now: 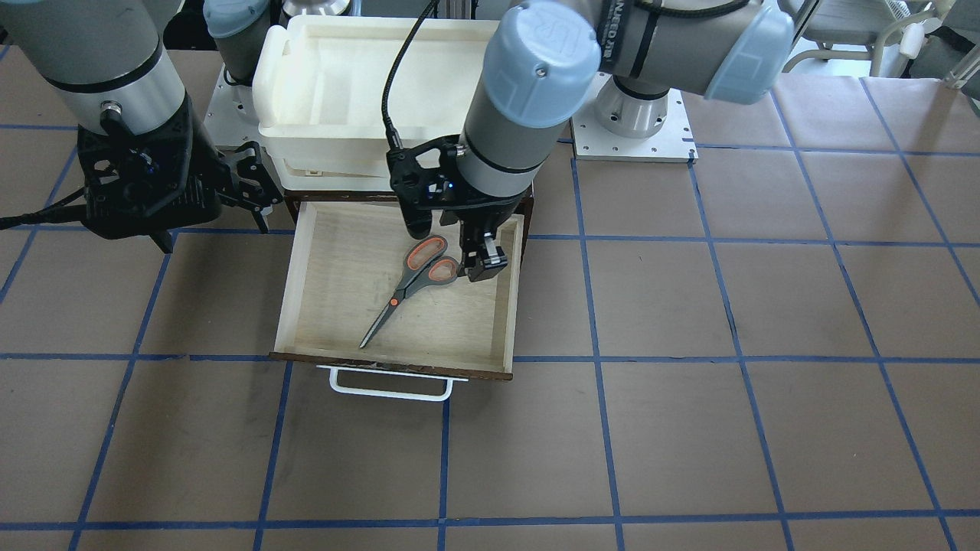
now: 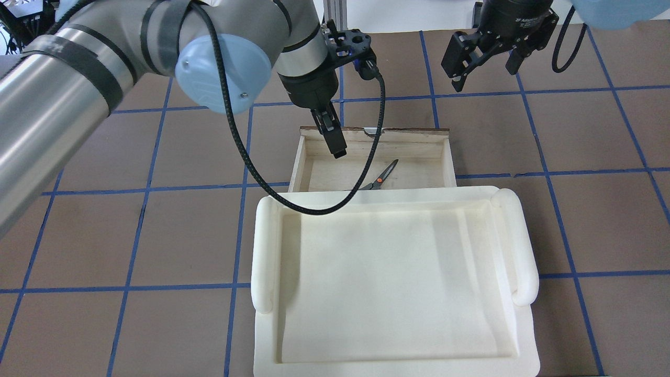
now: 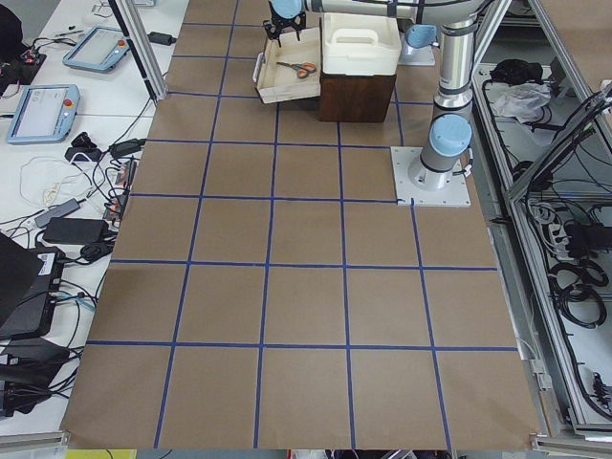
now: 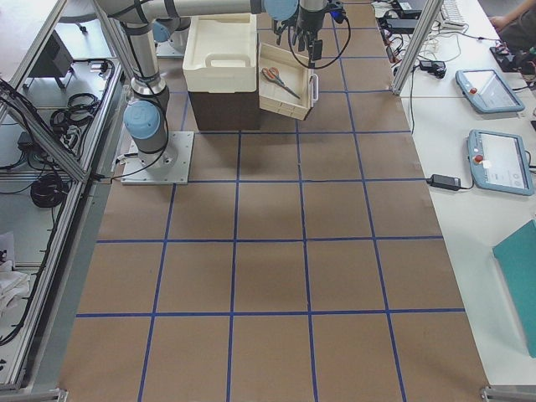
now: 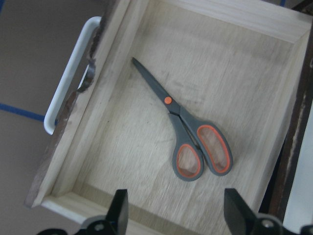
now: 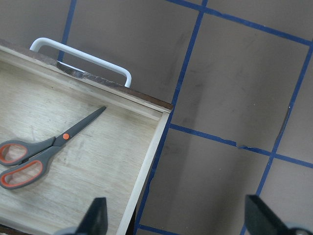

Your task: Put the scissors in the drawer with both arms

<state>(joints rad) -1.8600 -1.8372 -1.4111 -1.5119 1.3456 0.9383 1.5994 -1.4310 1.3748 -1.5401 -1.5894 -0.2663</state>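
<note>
The scissors [image 1: 417, 283] lie flat on the pale floor of the open drawer [image 1: 287, 306], handles toward the cabinet, blades toward the white bar handle [image 1: 390, 390]. They also show in the overhead view [image 2: 379, 178], the left wrist view [image 5: 188, 132] and the right wrist view [image 6: 44, 152]. My left gripper [image 1: 482, 260] hangs above the drawer beside the scissors' handles, open and empty; the left wrist view [image 5: 176, 215] shows its fingertips wide apart. My right gripper [image 2: 484, 76] is open and empty, held above the table beside the drawer's side wall [image 6: 146, 166].
A white plastic tray [image 2: 392, 288] sits on top of the dark brown cabinet [image 3: 356, 91] that the drawer slides out of. The left arm's black cable [image 2: 293, 201] droops over the tray's edge. Brown table with blue tape grid [image 1: 689, 344] lies all around.
</note>
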